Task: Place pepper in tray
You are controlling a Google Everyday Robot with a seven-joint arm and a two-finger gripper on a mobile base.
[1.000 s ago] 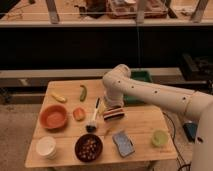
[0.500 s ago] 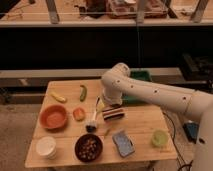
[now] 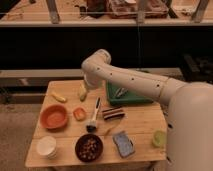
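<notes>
The pepper [image 3: 82, 92] is a slim green piece lying on the wooden table [image 3: 140, 125], just left of the tray. The dark-green tray [image 3: 131, 99] sits at the table's back right, partly hidden by my arm, with a small pale thing [image 3: 120, 92] in it. My gripper [image 3: 88, 84] is at the end of the white arm, above the pepper's upper end. I cannot tell whether it holds the pepper.
An orange bowl [image 3: 53, 116], an orange-red vegetable [image 3: 79, 114] and a yellow curved item [image 3: 59, 97] lie left. A brush [image 3: 94, 115], a dark striped block [image 3: 114, 114], a dark bowl of nuts [image 3: 89, 147], white cup [image 3: 46, 146], blue sponge [image 3: 123, 143] and green cup [image 3: 159, 138] fill the front.
My gripper has moved left and back, from above the striped block to above the pepper beside the tray. The objects on the table have not moved.
</notes>
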